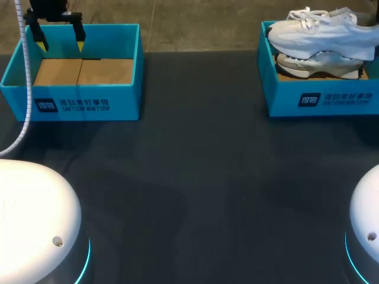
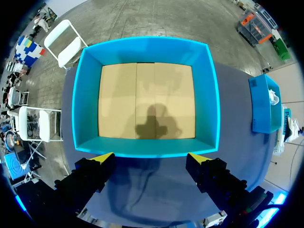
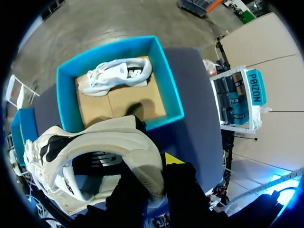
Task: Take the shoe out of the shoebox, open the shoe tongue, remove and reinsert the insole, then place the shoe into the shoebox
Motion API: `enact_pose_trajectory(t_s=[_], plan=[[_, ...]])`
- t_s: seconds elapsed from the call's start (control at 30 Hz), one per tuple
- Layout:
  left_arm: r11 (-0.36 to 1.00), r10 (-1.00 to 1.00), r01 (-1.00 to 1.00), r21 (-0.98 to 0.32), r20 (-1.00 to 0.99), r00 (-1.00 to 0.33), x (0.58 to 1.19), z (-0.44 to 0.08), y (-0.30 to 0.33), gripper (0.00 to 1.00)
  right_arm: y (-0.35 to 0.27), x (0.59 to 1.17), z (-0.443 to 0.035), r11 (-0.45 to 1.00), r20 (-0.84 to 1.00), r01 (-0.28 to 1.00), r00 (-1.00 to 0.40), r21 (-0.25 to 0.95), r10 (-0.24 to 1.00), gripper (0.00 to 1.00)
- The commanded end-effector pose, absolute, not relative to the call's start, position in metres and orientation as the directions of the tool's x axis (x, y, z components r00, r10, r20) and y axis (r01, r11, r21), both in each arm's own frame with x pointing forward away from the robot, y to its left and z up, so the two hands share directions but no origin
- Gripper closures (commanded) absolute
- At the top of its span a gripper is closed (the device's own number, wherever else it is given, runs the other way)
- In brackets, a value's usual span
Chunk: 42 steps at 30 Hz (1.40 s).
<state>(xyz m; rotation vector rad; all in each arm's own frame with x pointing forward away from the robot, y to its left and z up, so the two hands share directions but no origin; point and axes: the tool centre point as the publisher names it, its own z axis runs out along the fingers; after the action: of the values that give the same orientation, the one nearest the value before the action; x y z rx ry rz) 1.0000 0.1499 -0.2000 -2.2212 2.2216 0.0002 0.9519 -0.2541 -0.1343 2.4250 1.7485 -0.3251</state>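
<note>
A white shoe (image 1: pixel 323 34) hangs above the right blue shoebox (image 1: pixel 284 97), toe pointing left. In the right wrist view my right gripper (image 3: pixel 157 167) is shut on the heel collar of this white shoe (image 3: pixel 102 152), with one yellow tip showing outside the heel. A second white shoe (image 3: pixel 115 76) stands on its sole on the cardboard floor of that box (image 3: pixel 166 85), also seen under the lifted shoe (image 1: pixel 320 64). My left gripper (image 1: pixel 59 36) stands open over the far side of the left blue shoebox (image 1: pixel 77 103), which holds nothing, its fingers (image 2: pixel 102 159) apart above the box wall (image 2: pixel 142 151).
The dark table (image 1: pixel 195 177) stretches between the two boxes and the arm bases (image 1: pixel 29 219) at the near corners. A white cable (image 1: pixel 26 89) runs down across the left box's front-left corner.
</note>
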Motion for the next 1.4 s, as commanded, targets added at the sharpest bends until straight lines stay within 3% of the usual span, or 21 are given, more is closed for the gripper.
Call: enact_pose_trajectory(t_s=[0.03,0.47,1.07,1.4], plan=[[0.000,-1.000,-1.000,0.000,0.000,0.000,1.000,-0.200,0.150,0.00,-0.230,0.892,-0.132,-0.305,-0.239,0.948,0.318,0.091,0.917,1.00],[0.000,-1.000,-1.000,0.000,0.000,0.000,1.000,-0.200,0.150,0.00,-0.154,0.814,-0.139,-0.308,-0.240,0.945,0.327,0.114,0.914,1.00],[0.000,-1.000,-1.000,0.000,0.000,0.000,1.000,-0.200,0.150,0.00,-0.154,0.814,-0.139,-0.308,-0.240,0.945,0.327,0.114,0.914,1.00],[0.000,-1.000,-1.000,0.000,0.000,0.000,1.000,-0.200,0.150,0.00,-0.100,0.764,-0.165,-0.320,-0.176,0.944,0.330,0.086,0.927,1.00]])
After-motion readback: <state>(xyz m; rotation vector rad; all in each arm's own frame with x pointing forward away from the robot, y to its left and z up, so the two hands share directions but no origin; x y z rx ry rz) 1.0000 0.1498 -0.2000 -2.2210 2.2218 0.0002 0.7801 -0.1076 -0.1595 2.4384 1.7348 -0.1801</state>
